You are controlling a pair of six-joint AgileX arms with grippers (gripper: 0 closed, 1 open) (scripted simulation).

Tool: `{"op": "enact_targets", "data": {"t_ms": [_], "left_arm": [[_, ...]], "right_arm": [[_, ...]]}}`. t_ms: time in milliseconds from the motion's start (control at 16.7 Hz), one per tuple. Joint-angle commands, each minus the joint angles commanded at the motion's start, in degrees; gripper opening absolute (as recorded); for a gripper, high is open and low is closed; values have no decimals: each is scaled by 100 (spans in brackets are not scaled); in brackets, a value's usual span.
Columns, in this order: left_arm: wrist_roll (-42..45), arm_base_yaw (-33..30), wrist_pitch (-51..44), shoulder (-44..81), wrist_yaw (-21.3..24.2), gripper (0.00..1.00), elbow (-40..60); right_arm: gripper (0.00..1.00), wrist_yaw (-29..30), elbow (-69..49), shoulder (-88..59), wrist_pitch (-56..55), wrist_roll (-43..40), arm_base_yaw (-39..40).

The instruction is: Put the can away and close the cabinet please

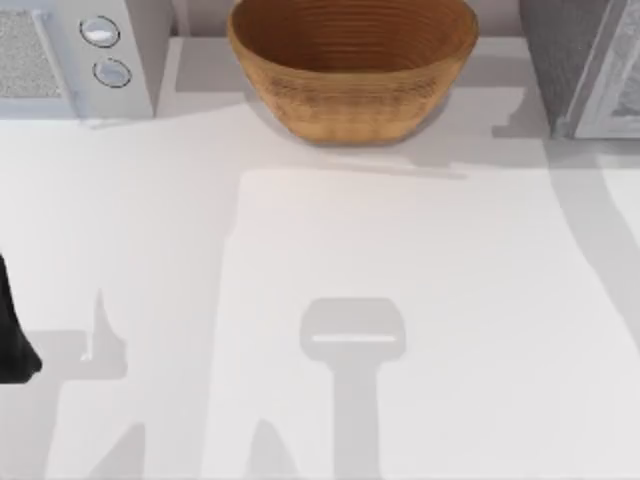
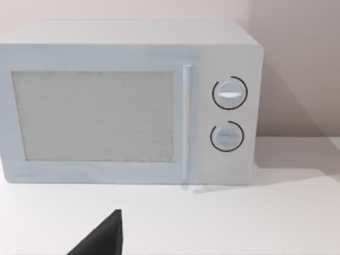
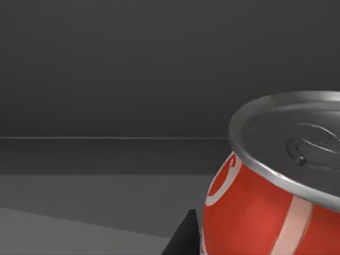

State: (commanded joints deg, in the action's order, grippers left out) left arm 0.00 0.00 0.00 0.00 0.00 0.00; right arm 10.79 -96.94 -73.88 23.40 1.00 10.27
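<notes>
- Can (image 3: 271, 207): in the right wrist view it sits very close to the camera, silver top with pull tab facing up and tilted slightly, red label with white lettering below the rim. Around and behind it are dark grey walls and a grey floor, an enclosed dark interior.
- Right pincer: a dark finger (image 3: 183, 236) shows just beside the can's lower side. Whether it presses on the can, and how the fingers stand, I cannot tell.
- Cabinet (image 1: 590, 65): grey body at the top view's far right corner of the bench (image 1: 400, 250).
- Wicker bowl (image 1: 352, 62): far edge of the bench, centre, between the cabinet and the microwave.
- Microwave (image 2: 127, 101): white, door shut, two round dials stacked at its side; stands at the far left corner.
- Left arm (image 1: 12, 335): dark shape at the left edge of the top view. In its wrist view one dark fingertip (image 2: 103, 239) points toward the microwave; state of the left pincer: cannot tell.
</notes>
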Motion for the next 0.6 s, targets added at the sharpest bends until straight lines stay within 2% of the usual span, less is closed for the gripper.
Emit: {"op": "enact_targets", "data": {"t_ms": [600], "left_arm": [[0, 0, 0, 0, 0, 100, 0]], "right_arm": [[0, 6, -490, -409, 125, 19, 3]]}}
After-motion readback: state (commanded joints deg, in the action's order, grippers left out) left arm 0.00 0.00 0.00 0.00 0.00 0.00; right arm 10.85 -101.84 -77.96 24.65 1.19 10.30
